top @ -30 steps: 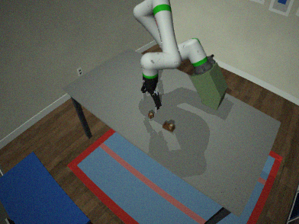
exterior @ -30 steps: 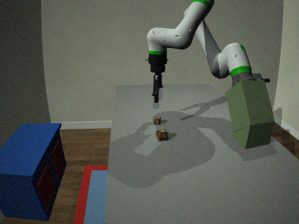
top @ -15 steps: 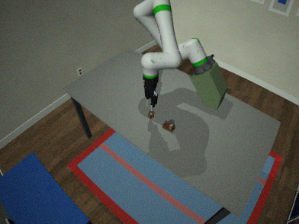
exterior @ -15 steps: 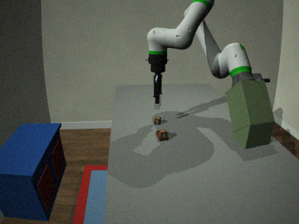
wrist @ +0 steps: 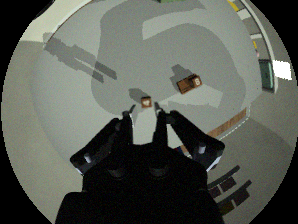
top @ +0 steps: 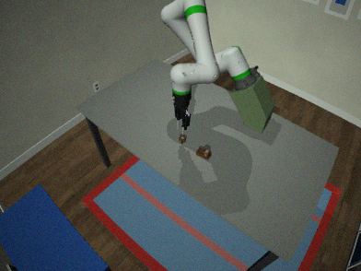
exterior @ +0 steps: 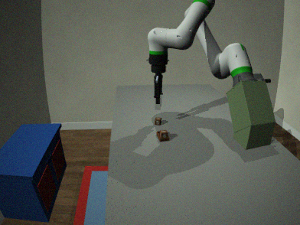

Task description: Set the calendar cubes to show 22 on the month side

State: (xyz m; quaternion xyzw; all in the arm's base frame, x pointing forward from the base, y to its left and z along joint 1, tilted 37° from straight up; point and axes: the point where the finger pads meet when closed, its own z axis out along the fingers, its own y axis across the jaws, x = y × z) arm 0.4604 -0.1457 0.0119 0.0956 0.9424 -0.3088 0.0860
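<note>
A small brown calendar cube (top: 182, 137) lies alone on the grey table; it also shows in the exterior view (exterior: 158, 121) and the wrist view (wrist: 147, 102). A small brown tray (top: 202, 151) lies a short way to its right, with what looks like a cube in it; it also shows in the exterior view (exterior: 163, 135) and the wrist view (wrist: 188, 83). Digits are too small to read. My gripper (top: 183, 125) points straight down above the lone cube, clear of it. Its fingers stand narrowed with a gap and hold nothing.
The arm's green pedestal (top: 252, 103) stands at the table's back right, also in the exterior view (exterior: 250, 112). A blue cabinet (exterior: 30, 172) stands on the floor to the left of the table. A red-edged blue mat (top: 184, 221) lies under the table's front.
</note>
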